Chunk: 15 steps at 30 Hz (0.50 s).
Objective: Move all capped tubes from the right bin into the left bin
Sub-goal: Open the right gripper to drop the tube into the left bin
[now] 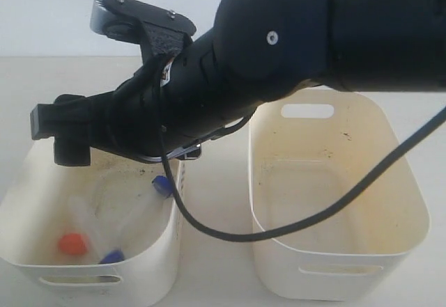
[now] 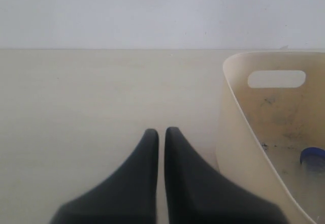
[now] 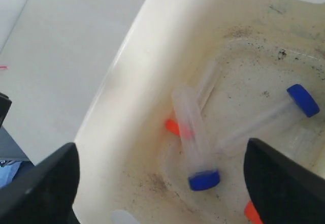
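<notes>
My right arm [image 1: 209,77] reaches across the middle and hangs over the left bin [image 1: 167,251]. The right gripper [image 3: 162,183] is open, its fingers wide apart above the bin's floor. Between them a blue-capped tube [image 3: 195,142] appears blurred and free of both fingers. A second blue-capped tube [image 3: 299,99] and orange caps [image 3: 172,126] lie on the speckled floor. The exterior view shows an orange cap [image 1: 72,243] and blue caps [image 1: 111,256] in that bin. No tube shows inside the right bin [image 1: 334,265]. My left gripper [image 2: 161,132] is shut and empty, just outside the left bin [image 2: 238,132].
A black cable [image 1: 279,230] loops from the right arm down across the gap between the bins and over the right bin. The two bins stand side by side on a pale tabletop [image 2: 76,97] with a white wall behind.
</notes>
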Tool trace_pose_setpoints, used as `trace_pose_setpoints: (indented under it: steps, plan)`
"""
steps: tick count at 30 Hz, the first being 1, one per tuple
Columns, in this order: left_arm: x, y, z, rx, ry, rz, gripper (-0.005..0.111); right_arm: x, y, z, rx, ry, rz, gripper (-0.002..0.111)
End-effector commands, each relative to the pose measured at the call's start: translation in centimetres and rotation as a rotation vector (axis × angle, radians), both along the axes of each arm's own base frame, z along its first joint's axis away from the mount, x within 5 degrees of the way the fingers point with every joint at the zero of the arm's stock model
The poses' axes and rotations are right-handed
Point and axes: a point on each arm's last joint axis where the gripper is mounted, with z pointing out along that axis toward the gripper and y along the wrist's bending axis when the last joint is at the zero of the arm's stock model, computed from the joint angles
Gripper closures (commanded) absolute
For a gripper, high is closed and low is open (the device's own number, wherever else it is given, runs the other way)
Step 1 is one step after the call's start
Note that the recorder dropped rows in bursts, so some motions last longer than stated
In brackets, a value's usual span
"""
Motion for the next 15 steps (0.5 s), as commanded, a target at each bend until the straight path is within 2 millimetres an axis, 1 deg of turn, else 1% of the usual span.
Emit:
trace_pose_setpoints:
  steps: [1, 7, 9, 12, 15]
  plan:
    - [0.0, 0.0, -0.1, -0.011, 0.001, -0.003, 0.103, -0.1, 0.1, 0.1, 0.002, 0.004, 0.001, 0.026]
    - [0.0, 0.0, -0.1, -0.011, 0.001, -0.003, 0.103, -0.3, -0.2, 0.0, -0.027, 0.011, 0.02, 0.026]
    - [0.0, 0.0, -0.1, -0.011, 0.001, -0.003, 0.103, -0.3, -0.4, 0.5, -0.025, -0.008, 0.025, 0.029]
    - [0.0, 0.0, -0.1, -0.011, 0.001, -0.003, 0.103, -0.6, -0.8, 1.5, -0.005, -0.029, 0.027, 0.041]
    - [0.0, 0.0, -0.1, -0.011, 0.001, -0.003, 0.103, -0.8, -1.2, 2.5, 0.005, -0.067, 0.045, 0.059]
